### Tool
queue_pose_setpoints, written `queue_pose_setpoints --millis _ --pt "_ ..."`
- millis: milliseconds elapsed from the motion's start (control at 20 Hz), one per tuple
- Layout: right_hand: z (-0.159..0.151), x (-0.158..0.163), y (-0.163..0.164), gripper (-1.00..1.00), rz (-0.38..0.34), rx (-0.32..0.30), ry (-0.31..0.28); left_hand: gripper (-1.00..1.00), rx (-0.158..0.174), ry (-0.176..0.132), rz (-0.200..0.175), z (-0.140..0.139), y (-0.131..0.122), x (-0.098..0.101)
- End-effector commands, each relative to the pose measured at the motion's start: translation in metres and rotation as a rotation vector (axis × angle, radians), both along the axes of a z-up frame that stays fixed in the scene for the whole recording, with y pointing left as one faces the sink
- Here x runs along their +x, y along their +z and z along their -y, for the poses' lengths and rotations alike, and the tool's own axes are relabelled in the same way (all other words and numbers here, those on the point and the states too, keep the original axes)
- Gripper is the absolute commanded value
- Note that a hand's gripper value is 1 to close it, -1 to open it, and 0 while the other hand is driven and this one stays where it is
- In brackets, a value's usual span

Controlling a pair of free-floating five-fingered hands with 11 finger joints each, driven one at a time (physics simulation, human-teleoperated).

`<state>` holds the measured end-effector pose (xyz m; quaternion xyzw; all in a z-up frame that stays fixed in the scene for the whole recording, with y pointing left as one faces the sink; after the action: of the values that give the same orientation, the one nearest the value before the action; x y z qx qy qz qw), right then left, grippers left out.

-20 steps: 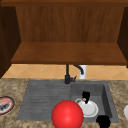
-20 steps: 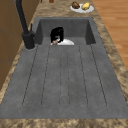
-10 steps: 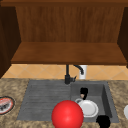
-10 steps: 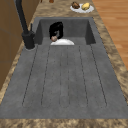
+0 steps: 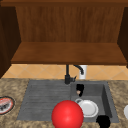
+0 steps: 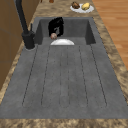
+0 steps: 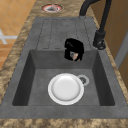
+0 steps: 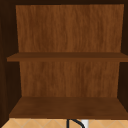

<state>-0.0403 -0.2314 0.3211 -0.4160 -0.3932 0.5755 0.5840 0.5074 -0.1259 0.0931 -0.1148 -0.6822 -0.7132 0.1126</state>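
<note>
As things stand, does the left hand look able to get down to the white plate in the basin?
Probably yes. The left hand hangs in the basin, curled round a small object, beside the white plate. Nothing lies between them, but its fingers are occupied.

I am in a home kitchen. In front of me a dark grey sink (image 5: 107,95) with a ribbed draining board (image 6: 65,77) is set into a speckled stone countertop (image 6: 112,60). A black faucet (image 5: 68,73) stands behind the basin, and a white plate (image 7: 65,88) lies inside it near the drain (image 7: 83,80). Above there is an open wooden wall cabinet (image 8: 67,57) with shelves, and the wall below it has pale orange tiles (image 5: 37,71). A plate with food (image 6: 82,7) stands on the counter.
</note>
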Motion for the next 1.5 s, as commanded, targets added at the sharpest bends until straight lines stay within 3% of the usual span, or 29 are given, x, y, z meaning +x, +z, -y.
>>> queue_pose_setpoints --millis 0,600,750,900,1450 --pt "0.000 0.000 0.000 0.00 0.000 0.000 0.000 1.00 0.027 -0.026 -0.030 -0.022 0.021 -0.003" --pt "0.000 0.000 0.000 0.00 0.000 0.000 0.000 1.00 0.015 -0.038 -0.011 -0.079 0.106 -0.019" --pt "0.000 0.000 0.000 0.00 0.000 0.000 0.000 1.00 0.019 -0.033 -0.021 -0.096 0.129 -0.028" --pt "0.000 0.000 0.000 0.00 0.000 0.000 0.000 1.00 0.006 -0.008 -0.016 -0.119 0.134 -0.040" --pt "0.000 0.000 0.000 0.00 0.000 0.000 0.000 1.00 0.005 -0.001 0.020 -0.194 0.142 -0.089"
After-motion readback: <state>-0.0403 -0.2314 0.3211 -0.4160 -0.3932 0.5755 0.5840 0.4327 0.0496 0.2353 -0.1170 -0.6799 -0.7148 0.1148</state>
